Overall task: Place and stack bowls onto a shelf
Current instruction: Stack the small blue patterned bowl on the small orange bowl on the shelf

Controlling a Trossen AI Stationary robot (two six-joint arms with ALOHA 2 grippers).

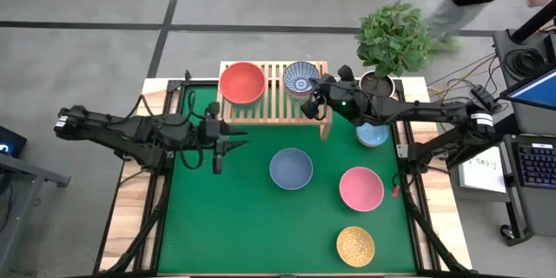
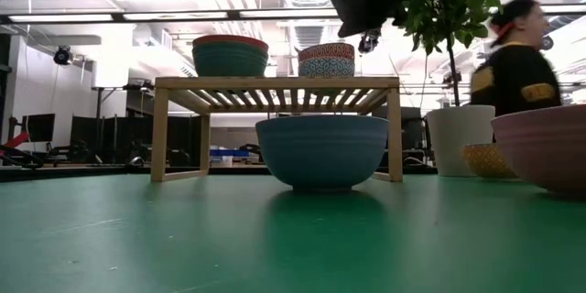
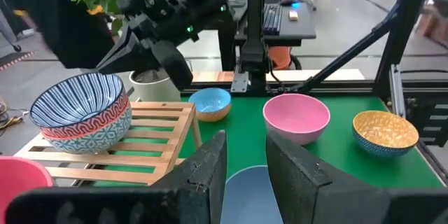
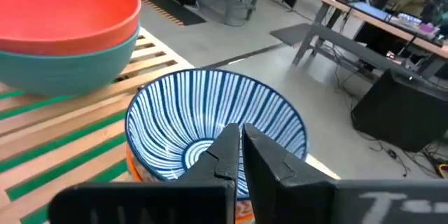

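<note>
Green cloth [image 1: 261, 226] covers the table, and the light-wood shelf [image 1: 276, 109] stands at its far edge.

On the shelf sit two stacks. A red bowl [image 1: 241, 82] rests inside a green bowl [image 2: 230, 59] at one end. Beside it, a blue striped bowl [image 1: 301, 76] rests on an orange patterned bowl [image 3: 94, 120].

The right gripper [image 4: 240, 155] hangs just above the blue striped bowl, over the side away from the red bowl. Its two fingers [image 4: 225, 155] are closed together. They hold nothing. They do not seem to touch the bowl.

In front of the shelf, on the green cloth, sits a blue-grey bowl [image 1: 290, 168]. A light blue bowl [image 1: 373, 135] sits beside the shelf's leg, partly under the right arm. A pink bowl [image 1: 361, 188] is farther from the shelf, and a yellow patterned bowl [image 1: 355, 246] is farther still, near the front of the table.

The left gripper [image 1: 219, 152] waits over the cloth, in front of the shelf's red-bowl end. Its fingers [image 3: 208, 169] stand a little apart and hold nothing.

Beside the shelf's other end stands a leafy plant [image 1: 395, 36] in a white pot [image 2: 460, 140]. A person in a black top [image 2: 513, 69] is in the room past the plant.
</note>
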